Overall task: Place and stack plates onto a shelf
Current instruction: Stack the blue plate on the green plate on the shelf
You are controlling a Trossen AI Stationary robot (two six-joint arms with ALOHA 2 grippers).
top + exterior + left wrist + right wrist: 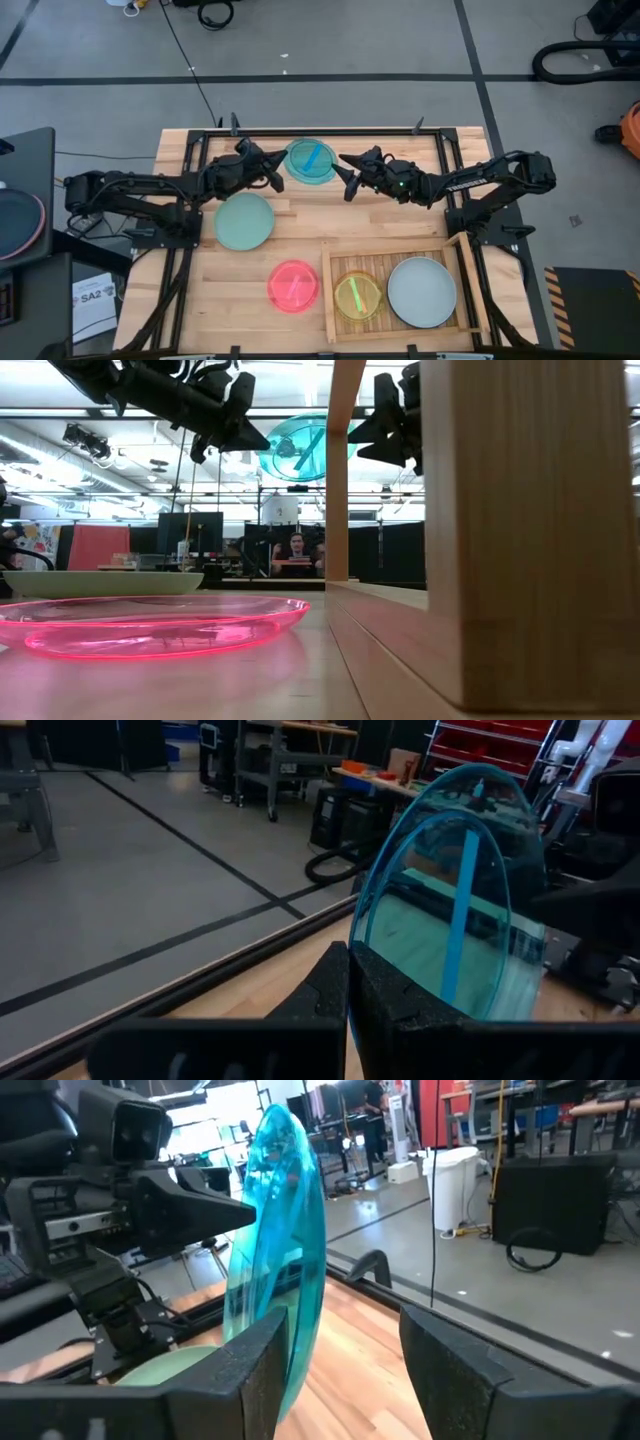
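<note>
From above, the cyan plate [310, 161] sits between both grippers near the table's [300, 225] far edge, the left gripper [275, 168] at its one side and the right gripper [349, 175] just beside the other. A mint plate [244, 221] lies on the table toward the left edge, and a pink plate [294, 286] lies near the front edge. The shelf [440, 250] fills the front right part of the table and holds two plates side by side: a yellow-green plate [357, 296] at its left end and a pale plate [421, 292] at its right end.

The low view adds what the overhead cannot: the cyan plate [298, 448] is up in the air, on edge, well above the table. The shelf's wooden post hides part of it and of the right gripper. The pink plate [150, 625] lies flat in front, with the mint plate [100, 582] behind it.

In the left wrist view, the left gripper [348, 982] is clamped on the rim of the upright cyan plate [450, 910].

In the right wrist view, the right gripper [340, 1345] has its fingers [245, 1375] apart; the plate's [280, 1240] lower rim looks to reach the gap by one finger, but contact cannot be made out.
</note>
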